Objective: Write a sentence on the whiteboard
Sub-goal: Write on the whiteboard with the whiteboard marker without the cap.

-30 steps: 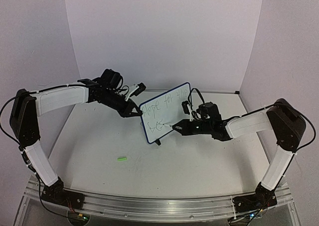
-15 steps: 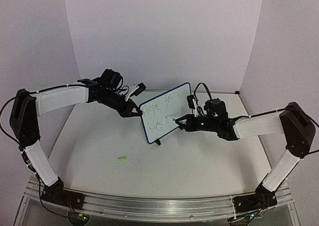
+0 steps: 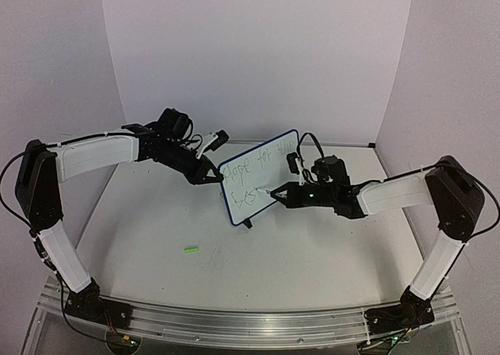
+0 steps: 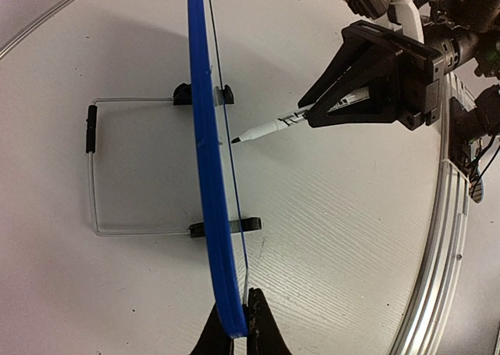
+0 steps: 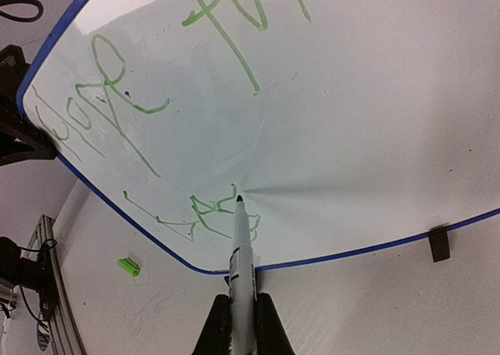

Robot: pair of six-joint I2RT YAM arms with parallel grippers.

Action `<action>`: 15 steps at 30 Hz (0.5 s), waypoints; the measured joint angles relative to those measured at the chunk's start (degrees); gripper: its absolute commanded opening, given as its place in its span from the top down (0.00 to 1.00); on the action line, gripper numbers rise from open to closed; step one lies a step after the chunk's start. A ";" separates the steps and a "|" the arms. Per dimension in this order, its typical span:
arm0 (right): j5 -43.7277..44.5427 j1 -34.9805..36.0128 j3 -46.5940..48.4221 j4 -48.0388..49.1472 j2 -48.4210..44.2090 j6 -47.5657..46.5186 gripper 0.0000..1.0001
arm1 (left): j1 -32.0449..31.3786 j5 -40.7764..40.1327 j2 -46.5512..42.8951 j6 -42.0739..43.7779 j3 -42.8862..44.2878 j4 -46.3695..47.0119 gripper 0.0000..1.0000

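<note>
The whiteboard (image 3: 258, 175), white with a blue rim and green writing, stands upright on its wire stand (image 4: 92, 175) mid-table. My left gripper (image 3: 212, 176) is shut on the board's left edge; the left wrist view shows the rim (image 4: 205, 136) edge-on between its fingers (image 4: 260, 331). My right gripper (image 3: 291, 193) is shut on a white marker (image 5: 241, 253), and the marker's tip sits at the board face (image 5: 328, 97) beside the lower line of green writing. The marker also shows in the left wrist view (image 4: 269, 126).
A green marker cap lies on the table in front of the board, seen from the top (image 3: 191, 249) and in the right wrist view (image 5: 129, 267). The aluminium rail (image 3: 250, 324) runs along the near edge. Walls close in behind and at both sides.
My right gripper with the marker moved up and right along the lower line of writing, then came back a little leftward. The left arm and board have not moved.
</note>
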 measured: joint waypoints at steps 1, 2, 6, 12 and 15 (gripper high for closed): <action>-0.04 0.00 0.14 -0.05 0.12 -0.02 1.00 | 0.00 0.00 0.00 0.00 0.00 0.00 1.00; -0.10 0.00 0.31 -0.09 0.24 -0.04 1.00 | 0.00 0.00 0.00 0.00 0.00 0.01 1.00; -0.17 0.00 0.81 -0.12 0.65 -0.07 1.00 | 0.00 0.00 0.00 0.02 0.00 0.00 1.00; 0.15 0.00 0.96 -0.18 1.02 -0.04 1.00 | 0.00 -0.02 0.00 0.00 0.00 0.02 1.00; 0.91 0.01 0.96 -0.20 1.02 0.09 1.00 | 0.00 -0.02 0.00 0.00 0.00 0.03 1.00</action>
